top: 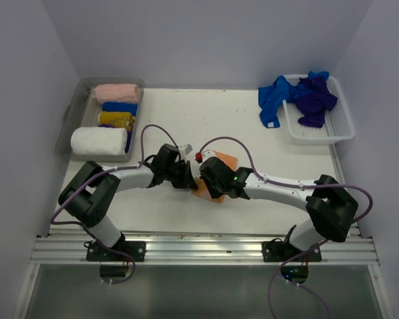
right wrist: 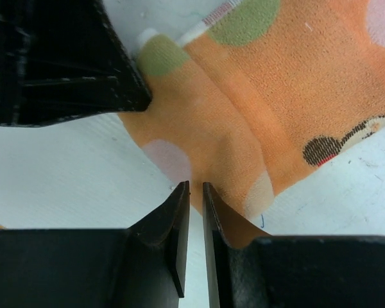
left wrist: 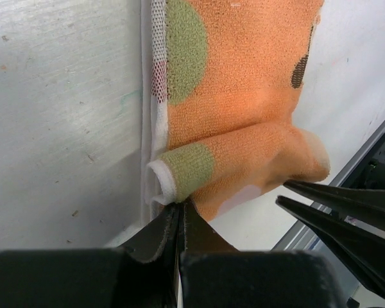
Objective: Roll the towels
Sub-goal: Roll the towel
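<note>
An orange towel with green and pink dots lies mid-table, its near edge curled into a short roll. My left gripper is shut, its tips pinched at the left end of that roll by the white hem. My right gripper has its fingers a narrow slit apart, tips over the towel's near edge, with nothing seen between them. Its fingers also show at the right of the left wrist view. The two grippers nearly touch.
A grey bin at the back left holds rolled towels in pink, blue, yellow and white. A white basket at the back right holds loose blue and purple towels. A metal rail runs along the near table edge.
</note>
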Tool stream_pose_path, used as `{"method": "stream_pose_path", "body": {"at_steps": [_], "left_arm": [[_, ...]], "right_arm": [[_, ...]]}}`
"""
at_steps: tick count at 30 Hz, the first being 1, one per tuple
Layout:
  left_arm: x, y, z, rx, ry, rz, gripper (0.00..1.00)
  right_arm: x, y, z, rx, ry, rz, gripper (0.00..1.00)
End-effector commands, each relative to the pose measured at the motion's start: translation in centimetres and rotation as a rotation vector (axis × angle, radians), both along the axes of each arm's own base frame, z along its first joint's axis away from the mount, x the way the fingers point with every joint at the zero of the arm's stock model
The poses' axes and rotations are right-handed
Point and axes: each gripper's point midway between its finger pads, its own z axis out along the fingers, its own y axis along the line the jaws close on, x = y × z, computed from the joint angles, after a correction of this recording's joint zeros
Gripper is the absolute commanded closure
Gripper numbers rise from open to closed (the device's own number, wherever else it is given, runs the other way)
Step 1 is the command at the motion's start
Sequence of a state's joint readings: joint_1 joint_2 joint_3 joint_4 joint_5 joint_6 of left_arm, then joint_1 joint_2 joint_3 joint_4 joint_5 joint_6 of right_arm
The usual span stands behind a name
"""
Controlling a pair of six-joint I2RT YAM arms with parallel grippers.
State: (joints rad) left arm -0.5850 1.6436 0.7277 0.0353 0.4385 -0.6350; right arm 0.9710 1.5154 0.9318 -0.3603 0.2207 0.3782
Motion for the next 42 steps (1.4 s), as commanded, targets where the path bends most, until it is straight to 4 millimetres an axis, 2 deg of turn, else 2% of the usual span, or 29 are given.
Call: {"method": "stream_pose_path", "body": {"at_steps": [1,4,6,11,14,17,21,26,29,32,33,35,36,39,42], "left_arm": [[1.3,-0.7,1.2,-0.006,-0.060,-0.011,1.00],[1.5,-0.8,1.6,-0.004,-0.066,-0.017,1.00],[1.6,-0.8,1.7,-0.002,-0.069,-0.020,1.00],[2.1,-0.8,3.4,0.003,-0.095,-0.021,1.00],[2.7,-0.9,4.6,0.008,-0.122,-0.019,1.00],[3.0,-1.2,4.9,0.007,-0.132,-0.025,1.00],[3.3,-1.7,4.0,0.004,-0.111,-0.038,1.00],[3.8,-2.4,1.5,0.015,-0.061,-0.047,1.00],[4.0,-2.9,0.2,0.011,-0.031,-0.063,1.00],[4.0,-3.0,-0.4,0.027,-0.013,-0.075,1.00],[4.0,-3.0,-0.4,0.029,-0.013,-0.078,1.00],[3.9,-2.9,-0.2,0.033,-0.016,-0.089,1.00],[3.9,-2.8,-0.2,0.039,-0.021,-0.097,1.00],[3.7,-2.4,-0.2,0.067,-0.011,-0.108,1.00],[3.6,-2.2,-0.2,0.081,-0.011,-0.124,1.00]], "right_arm": [[1.6,-1.0,0.1,-0.043,-0.040,-0.058,0.83],[2.3,-1.8,-0.2,-0.042,-0.042,-0.085,0.83],[2.5,-2.3,-1.2,-0.064,-0.035,-0.091,0.83],[1.9,-3.4,-4.1,-0.108,0.008,-0.124,0.88],[1.5,-3.9,-4.7,-0.098,0.017,-0.167,0.90],[1.3,-4.3,-4.7,-0.076,0.012,-0.212,0.90],[1.2,-4.6,-4.9,-0.060,0.012,-0.250,0.91],[0.7,-4.9,-5.4,-0.056,0.028,-0.256,0.91],[0.3,-4.6,-4.9,-0.029,0.034,-0.231,0.87],[0.0,-4.7,-4.1,-0.043,0.011,-0.202,0.77],[0.0,-4.4,-3.1,-0.037,-0.018,-0.185,0.68],[0.3,-4.4,-1.6,-0.076,-0.081,-0.149,0.60],[0.5,-4.3,-0.9,-0.080,-0.104,-0.135,0.51],[1.1,-4.0,0.1,-0.143,-0.165,-0.062,0.41],[1.7,-3.3,0.2,-0.200,-0.205,0.022,0.39]]}}
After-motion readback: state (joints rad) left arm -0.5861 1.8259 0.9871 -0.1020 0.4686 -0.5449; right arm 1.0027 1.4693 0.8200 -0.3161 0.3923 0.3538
